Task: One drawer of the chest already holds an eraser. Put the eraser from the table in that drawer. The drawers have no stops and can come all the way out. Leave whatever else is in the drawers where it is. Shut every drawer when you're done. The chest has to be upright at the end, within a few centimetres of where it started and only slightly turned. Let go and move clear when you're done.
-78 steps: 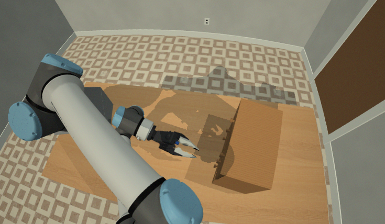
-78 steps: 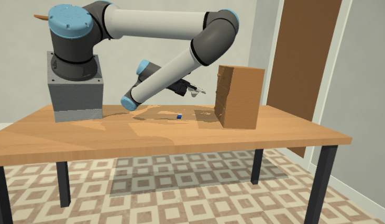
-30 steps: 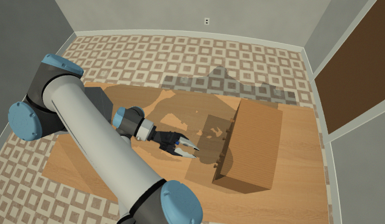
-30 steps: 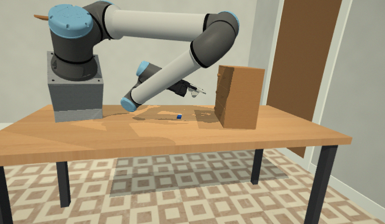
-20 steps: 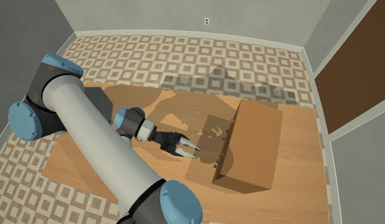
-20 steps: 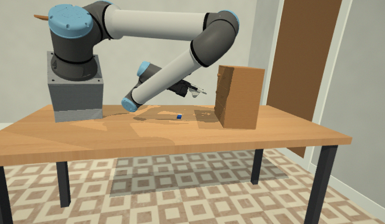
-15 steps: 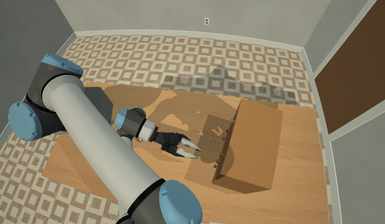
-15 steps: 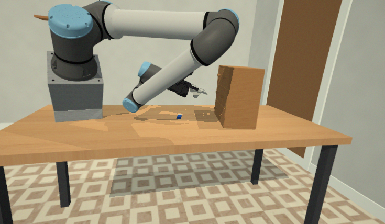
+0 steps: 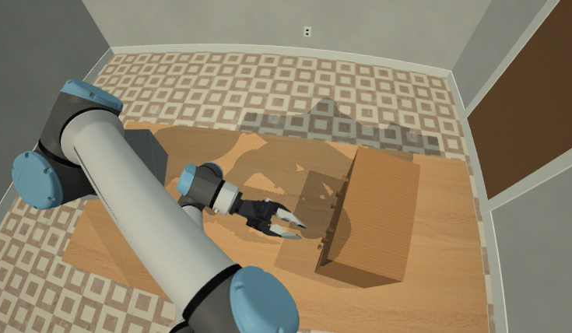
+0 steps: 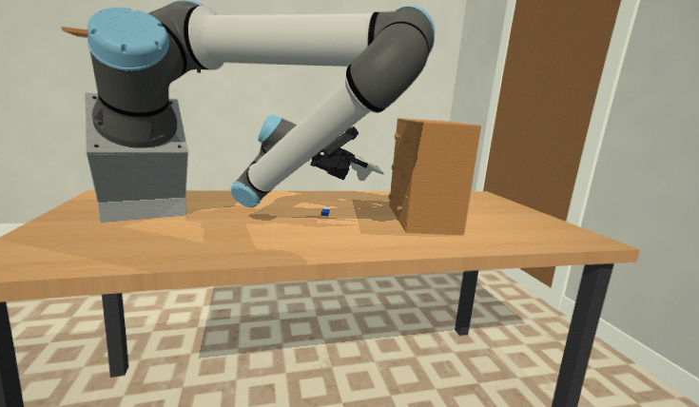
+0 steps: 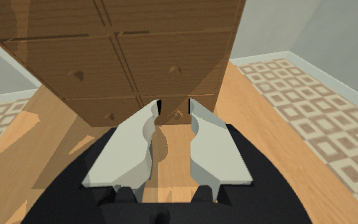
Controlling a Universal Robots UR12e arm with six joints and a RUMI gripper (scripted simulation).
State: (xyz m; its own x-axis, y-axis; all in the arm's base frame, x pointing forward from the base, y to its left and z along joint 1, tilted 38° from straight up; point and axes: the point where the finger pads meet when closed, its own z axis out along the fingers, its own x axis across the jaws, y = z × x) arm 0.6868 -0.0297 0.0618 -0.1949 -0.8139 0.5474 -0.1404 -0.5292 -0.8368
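The blue eraser (image 10: pixel 325 211) lies on the table in front of the chest, below the gripper; it cannot be made out in the wrist view. The wooden chest (image 9: pixel 383 206) (image 10: pixel 442 177) (image 11: pixel 65 55) stands upright, with drawers in two columns and small round knobs. No drawer is seen pulled out. The eraser inside it is hidden. My gripper (image 9: pixel 303 233) (image 10: pixel 380 172) (image 11: pixel 174 100) is partly open, with nothing between its fingers. It hangs above the table, pointing at the chest front and tilted downward, a short gap away from the knobs.
The table (image 9: pixel 445 231) (image 10: pixel 518 237) carries the chest and the grey robot base (image 10: pixel 139 174). The arm's long links (image 9: pixel 142 194) (image 10: pixel 291 40) reach over the table. The chest's back stands a little way from the table's far right edge.
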